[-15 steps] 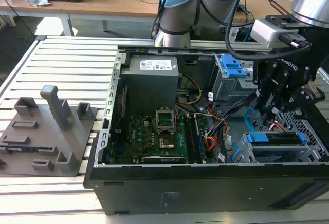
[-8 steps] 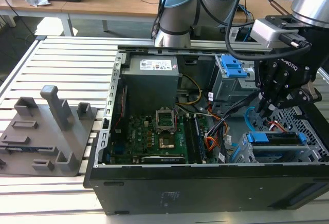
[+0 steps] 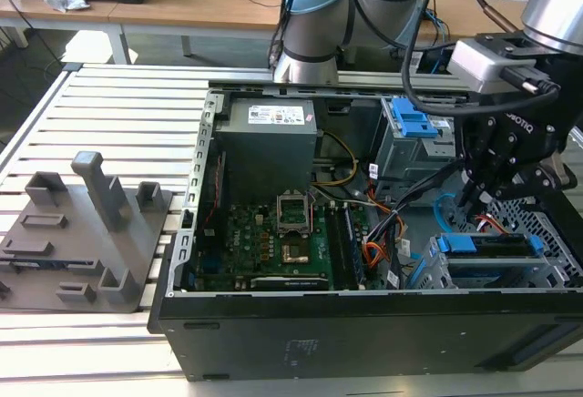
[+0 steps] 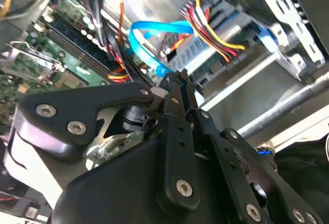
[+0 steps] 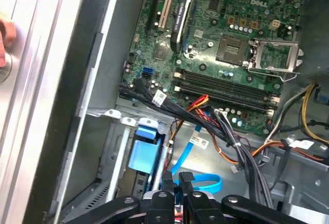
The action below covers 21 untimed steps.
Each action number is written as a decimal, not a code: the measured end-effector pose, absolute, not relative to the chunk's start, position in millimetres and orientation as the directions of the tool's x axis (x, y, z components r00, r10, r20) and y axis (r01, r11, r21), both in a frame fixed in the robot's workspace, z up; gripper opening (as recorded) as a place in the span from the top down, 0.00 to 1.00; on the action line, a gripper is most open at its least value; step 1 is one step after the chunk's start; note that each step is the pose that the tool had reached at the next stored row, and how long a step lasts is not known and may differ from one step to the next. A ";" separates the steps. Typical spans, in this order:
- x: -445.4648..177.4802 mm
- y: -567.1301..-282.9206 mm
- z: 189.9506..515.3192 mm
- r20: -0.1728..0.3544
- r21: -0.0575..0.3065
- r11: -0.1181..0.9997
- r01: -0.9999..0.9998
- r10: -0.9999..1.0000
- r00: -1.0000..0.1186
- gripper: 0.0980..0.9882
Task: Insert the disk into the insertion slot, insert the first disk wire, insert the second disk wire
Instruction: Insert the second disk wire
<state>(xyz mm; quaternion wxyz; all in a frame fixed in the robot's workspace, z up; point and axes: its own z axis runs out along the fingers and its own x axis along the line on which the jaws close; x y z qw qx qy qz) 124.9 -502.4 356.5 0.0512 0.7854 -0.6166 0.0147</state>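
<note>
Disk [image 3: 483, 244] sits nearest us, seated flat in the insertion slot [image 3: 556, 233] inside the open computer case [image 3: 364, 324], its long axis running across the exterior view. Just behind it we find the gripper [image 4: 178, 76] clenched on the second disk wire [image 4: 149, 29]; farther back stands the power supply [image 3: 269, 147].

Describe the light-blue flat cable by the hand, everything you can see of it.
The light-blue flat cable is a thin, glossy ribbon, plastic by its look. In both wrist views it curls in a loose loop inside the computer case, beside a red, yellow and black wire bundle. In the first wrist view one stretch carries a small white tag. One end runs into the hand, which looks closed on it.
</note>
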 end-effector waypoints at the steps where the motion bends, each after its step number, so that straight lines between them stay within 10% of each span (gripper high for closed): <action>1: 124.9 -506.6 356.5 0.086 0.062 -0.234 -0.970 -0.967 0.239 0.93; 9: 124.9 -509.9 355.7 -0.045 0.031 -0.225 -0.974 -0.974 0.223 0.93; 21: 124.9 -509.9 349.6 -0.049 0.030 -0.037 -0.999 -0.998 0.036 0.93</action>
